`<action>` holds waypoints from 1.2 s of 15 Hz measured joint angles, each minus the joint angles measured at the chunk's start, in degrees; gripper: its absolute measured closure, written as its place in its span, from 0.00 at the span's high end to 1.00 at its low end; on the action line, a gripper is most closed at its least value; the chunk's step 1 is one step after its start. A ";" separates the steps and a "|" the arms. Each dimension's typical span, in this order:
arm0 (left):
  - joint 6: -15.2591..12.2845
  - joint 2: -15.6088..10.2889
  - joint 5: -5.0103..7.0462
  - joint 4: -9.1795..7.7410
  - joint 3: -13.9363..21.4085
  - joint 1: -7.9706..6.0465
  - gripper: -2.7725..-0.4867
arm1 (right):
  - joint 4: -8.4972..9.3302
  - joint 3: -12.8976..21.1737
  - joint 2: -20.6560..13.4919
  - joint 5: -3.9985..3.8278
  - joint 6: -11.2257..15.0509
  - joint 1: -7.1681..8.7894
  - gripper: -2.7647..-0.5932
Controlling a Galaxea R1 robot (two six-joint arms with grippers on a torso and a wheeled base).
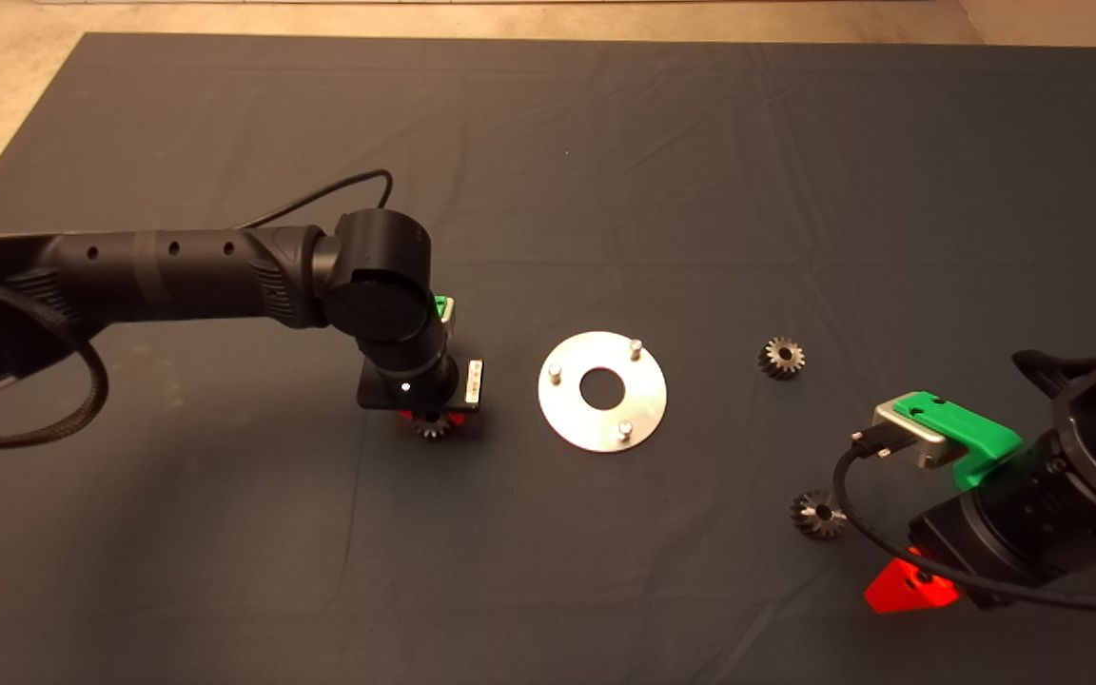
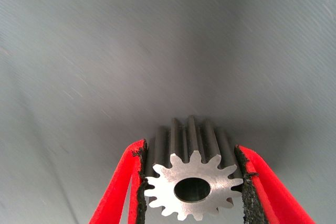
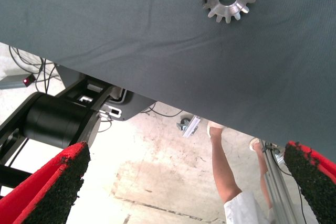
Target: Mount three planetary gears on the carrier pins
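**Only one gear in hand, none on the pins**

Down on the mat point(image 1: 605, 143), the disc point(image 1: 602, 421) lies flat near the middle, its three pins point(image 1: 555, 372) standing upright and all of them bare. Just left of the disc, the left gripper point(image 1: 431, 419) points down at the mat with one gear point(image 2: 193, 187) pinched between its red fingers point(image 2: 123, 182); in the left wrist view the black pads press the teeth on both sides and the centre hole faces the camera. From above, only part of that gear peeks out below the wrist, close to the mat, and whether it touches the cloth I cannot tell.

Two more gears lie loose on the right side. One point(image 1: 781, 358) sits to the right of the disc, a little farther back. The other point(image 1: 818, 514) lies nearer, close beside the right gripper point(image 1: 910, 585), which waits at the lower right edge with its fingers spread wide and nothing between them. That second gear shows too in the right wrist view, flat on the mat.

Beyond the mat's edge, the right wrist view catches the pale floor, a black piece of the robot's frame and a person's legs point(image 3: 226, 171).
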 joint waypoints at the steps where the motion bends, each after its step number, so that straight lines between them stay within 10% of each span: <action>1: 0.00 0.67 -0.13 -0.95 0.00 -0.61 0.19 | 0.00 0.00 0.09 0.02 0.00 -0.07 0.99; 18: 0.41 11.31 -0.35 -3.75 -4.13 -7.06 0.19 | 0.01 -0.01 0.05 0.00 -0.01 -4.44 0.99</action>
